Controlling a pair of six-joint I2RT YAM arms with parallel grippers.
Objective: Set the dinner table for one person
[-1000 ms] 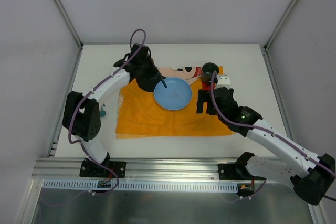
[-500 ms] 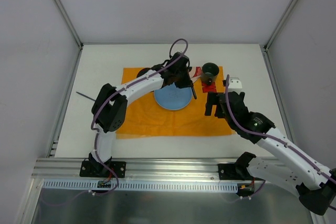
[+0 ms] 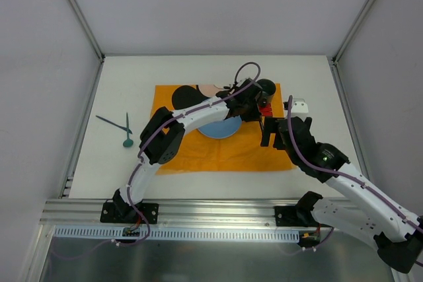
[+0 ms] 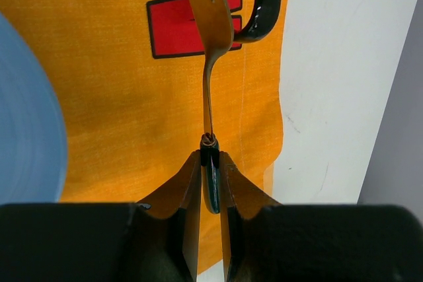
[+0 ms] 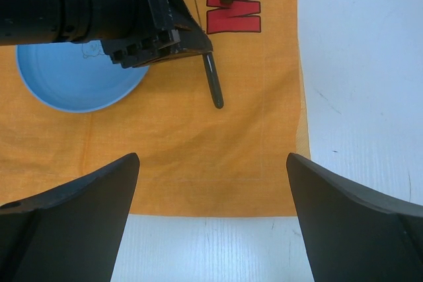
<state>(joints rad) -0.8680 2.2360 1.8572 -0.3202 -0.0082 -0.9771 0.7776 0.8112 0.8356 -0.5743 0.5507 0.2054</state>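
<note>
The white dinner table carries an orange placemat with a blue plate in its middle. My left gripper reaches across the plate to its right side, close to a dark mug. It is shut on the dark green handle of a fork, whose tines point toward the mug handle. The fork handle's end hangs just over the cloth. My right gripper hovers open over the placemat's near right corner, holding nothing.
A dark knife and a teal spoon lie on the bare table left of the placemat. Grey walls enclose the table on three sides. An aluminium rail runs along the near edge.
My left arm has swung from the plate's left side over to its right side, carrying the fork toward the mug. My right arm has drawn slightly right, still open.
</note>
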